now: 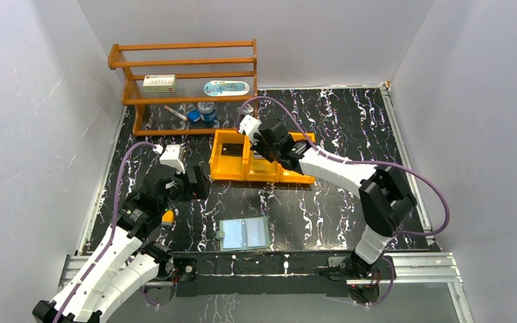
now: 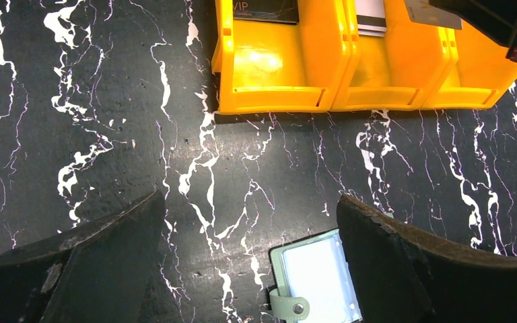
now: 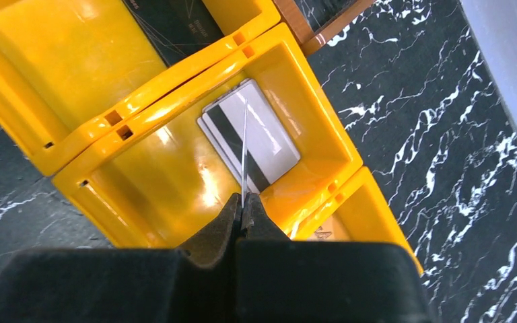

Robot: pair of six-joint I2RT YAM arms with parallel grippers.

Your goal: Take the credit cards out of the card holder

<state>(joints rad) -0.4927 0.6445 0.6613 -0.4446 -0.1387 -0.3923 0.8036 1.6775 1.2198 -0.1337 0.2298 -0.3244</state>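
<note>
one card [image 3: 244,149] pinched, orange tray [image 3: 175,86] beneath, wooden rack [image 1: 182,62] behind

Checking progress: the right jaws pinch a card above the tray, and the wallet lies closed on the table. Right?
Not quite: the wallet lies open on the table, as the top view shows. The right jaws do pinch a card above the tray.

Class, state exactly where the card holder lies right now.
In the top view the card holder lies open on the table close to its near edge, slightly left of centre, on the near side of the orange tray.
</note>
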